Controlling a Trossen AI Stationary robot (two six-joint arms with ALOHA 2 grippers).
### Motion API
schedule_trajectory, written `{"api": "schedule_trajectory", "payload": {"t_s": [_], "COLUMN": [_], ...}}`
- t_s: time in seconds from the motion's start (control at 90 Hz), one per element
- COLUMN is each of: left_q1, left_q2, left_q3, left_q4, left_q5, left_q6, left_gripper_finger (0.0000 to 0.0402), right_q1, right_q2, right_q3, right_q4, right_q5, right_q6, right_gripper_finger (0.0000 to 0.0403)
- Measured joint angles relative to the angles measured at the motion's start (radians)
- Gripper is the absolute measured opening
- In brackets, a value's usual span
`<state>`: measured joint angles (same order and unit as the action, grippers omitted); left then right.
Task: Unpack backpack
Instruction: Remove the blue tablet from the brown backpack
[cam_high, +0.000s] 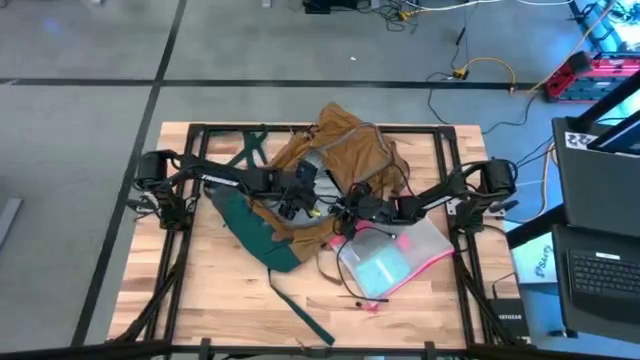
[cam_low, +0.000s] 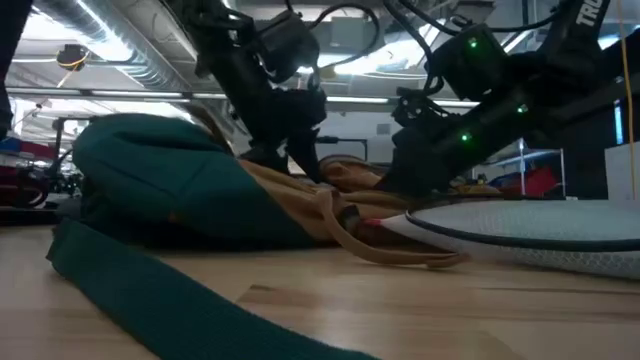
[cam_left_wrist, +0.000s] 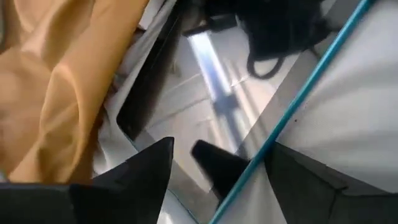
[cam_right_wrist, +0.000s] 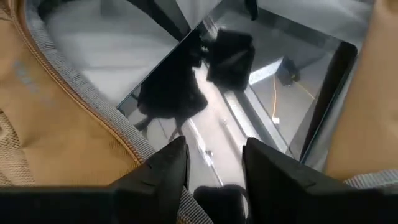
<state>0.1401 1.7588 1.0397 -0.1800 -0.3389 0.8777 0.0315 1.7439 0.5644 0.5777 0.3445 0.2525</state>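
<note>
Working over a pale butcher-block table (cam_high: 200, 300) framed by black rails, I sit in a room with a grey concrete floor (cam_high: 80, 60) crossed by dark tape lines, cables trailing at the far side and a laptop (cam_high: 600, 270) on a stand just off my right edge. From the low view, bright ceiling strip lights and ductwork show behind me.

The backpack (cam_high: 340, 150) lies slumped at the middle of the table, tan fabric bunched toward the far side, its dark teal base (cam_high: 250, 235) toward my left and near edge, and a teal strap (cam_high: 300, 310) trailing across the wood toward the near edge. A clear pink-edged pouch (cam_high: 395, 260) lies just beside it on my right, touching the tan fabric.

My left gripper (cam_left_wrist: 183, 162) is down inside the bag's mouth, its fingers (cam_left_wrist: 149, 165) parted a little with nothing between them, their tips hovering close over a glossy dark-framed flat panel (cam_left_wrist: 205, 93) (a tablet or screen, I cannot tell which) that lies between tan cloth and pale grey lining (cam_left_wrist: 348, 118) with a teal edge.

My right gripper (cam_right_wrist: 214, 165) reaches in from the other side, past the grey zipper edge (cam_right_wrist: 81, 93). Its fingers (cam_right_wrist: 168, 162) are likewise a little apart, empty, poised just above the same reflective panel; whether they touch it I cannot tell.
</note>
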Motion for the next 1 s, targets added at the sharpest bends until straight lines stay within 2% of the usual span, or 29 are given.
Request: {"api": "schedule_trajectory", "payload": {"t_s": [0.3,0.6,1.0], "left_q1": [0.005,0.012,-0.035], "left_q2": [0.048,0.050,0.050], "left_q3": [-0.001,-0.002,-0.002], "left_q4": [0.160,0.200,0.226], "left_q5": [-0.068,-0.033,-0.015], "left_q6": [0.126,0.147,0.181], "left_gripper_finger": [0.0239,0.0237,0.0232], "right_q1": [0.000,0.001,0.002], "right_q2": [-0.001,-0.001,-0.001], "right_q3": [-0.001,-0.001,-0.001], "right_q4": [-0.005,-0.002,0.000], "right_q5": [-0.017,-0.025,-0.031], "right_q6": [0.001,0.003,0.006], "right_gripper_finger": [0.0154,0.0154,0.0154]}}
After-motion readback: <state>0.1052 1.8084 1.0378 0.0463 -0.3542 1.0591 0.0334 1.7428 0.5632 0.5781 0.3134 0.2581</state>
